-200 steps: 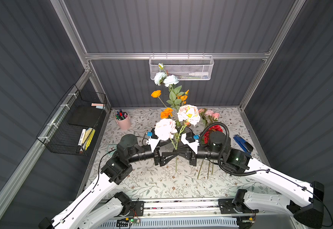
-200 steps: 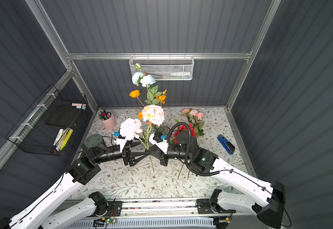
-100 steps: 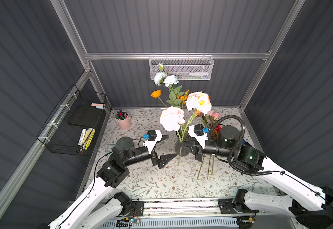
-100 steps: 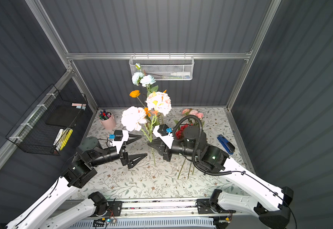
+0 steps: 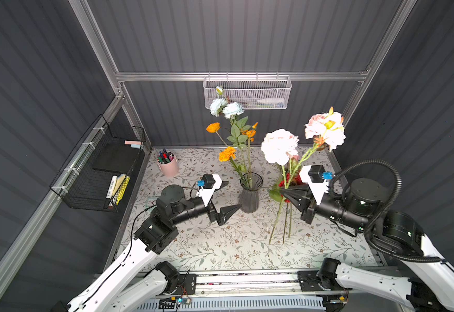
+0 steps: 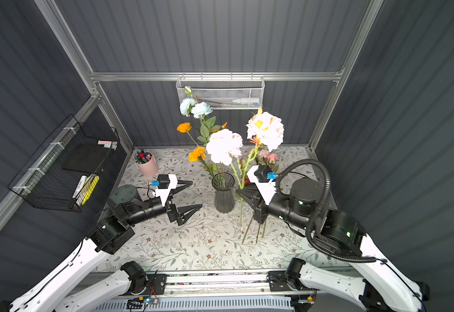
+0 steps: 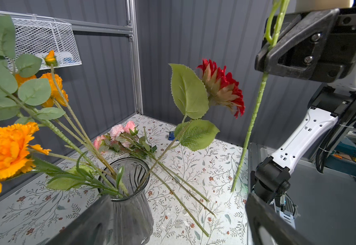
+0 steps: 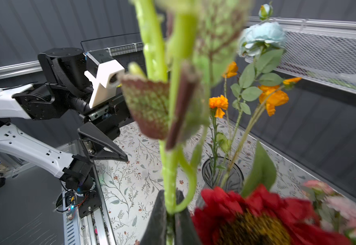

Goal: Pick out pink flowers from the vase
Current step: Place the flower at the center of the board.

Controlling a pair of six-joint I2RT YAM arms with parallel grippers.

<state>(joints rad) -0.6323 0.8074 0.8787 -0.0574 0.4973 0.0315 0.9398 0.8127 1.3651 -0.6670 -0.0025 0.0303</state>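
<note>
Ignore the pink cup of pens (image 5: 168, 167) at the far left. Leave the left gripper (image 5: 234, 194) parked just left of the vase (image 5: 249, 200), jaws spread wide, holding nothing, well out of the way. Mind the vase: upright mid-table, with the orange marigolds (image 5: 227, 154), the white-blue carnations (image 5: 224, 106) and the leaning red bloom (image 7: 221, 89) in it.

Keep the right gripper (image 5: 282, 191) clamped tight on the green stem (image 7: 253, 118) of the pink flowers (image 5: 280, 146), two big pale blooms riding high above the jaws, stem tail dangling free just right of the vase and clear of its mouth. Carry rightward, steering wide of the red bloom's leaves so as not to snag them and tip the glass. Lower slowly, tilt the stem flat, and lay down beside the small pink sprigs (image 7: 117, 131) already lying on the floral mat (image 5: 220, 251) toward the back right. Release only once resting there.

Against a second ago: then met nose to nose with the left gripper at the stem, covering the vase mouth. Now parted, left about where it was with jaws opened wider, right swung off rightward with the blooms carried along, vase mouth back in plain sight.
</note>
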